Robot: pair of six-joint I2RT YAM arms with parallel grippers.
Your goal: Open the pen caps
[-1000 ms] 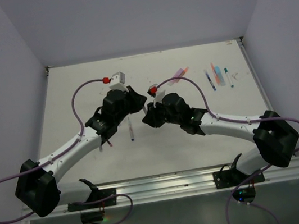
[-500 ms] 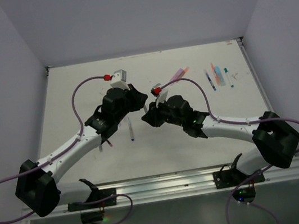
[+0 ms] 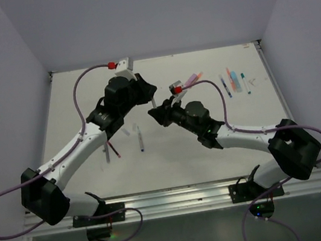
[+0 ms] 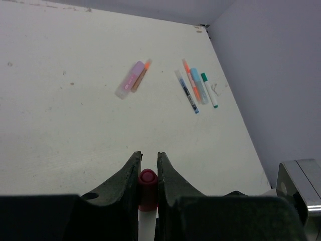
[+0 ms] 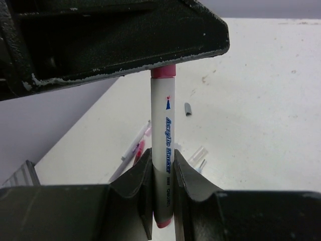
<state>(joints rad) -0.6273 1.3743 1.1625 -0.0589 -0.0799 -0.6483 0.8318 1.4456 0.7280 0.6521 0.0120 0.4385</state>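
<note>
Left arm: raised to mid-frame — left pincer (image 4: 149, 161) pinching pink-red cap (image 4: 148, 176).
Right arm: facing it — right pincer (image 5: 163, 163) clamped on white marker (image 5: 162, 115).
Surface: white tabletop (image 3: 172, 155), lilac walls (image 3: 149, 12).

A white plastic acrylic marker (image 5: 163, 150) with blue lettering hangs above the surface (image 4: 75, 125), its pink-red cap (image 4: 147, 179) still on. A small grey cap (image 5: 187, 109) lies loose. A pink-purple highlighter (image 4: 129, 86) and four slim pens (image 4: 194, 86) lie farther off.

A white table (image 3: 173, 161) bears a row of pens (image 4: 194, 85) and a purple marker (image 4: 130, 83).
</note>
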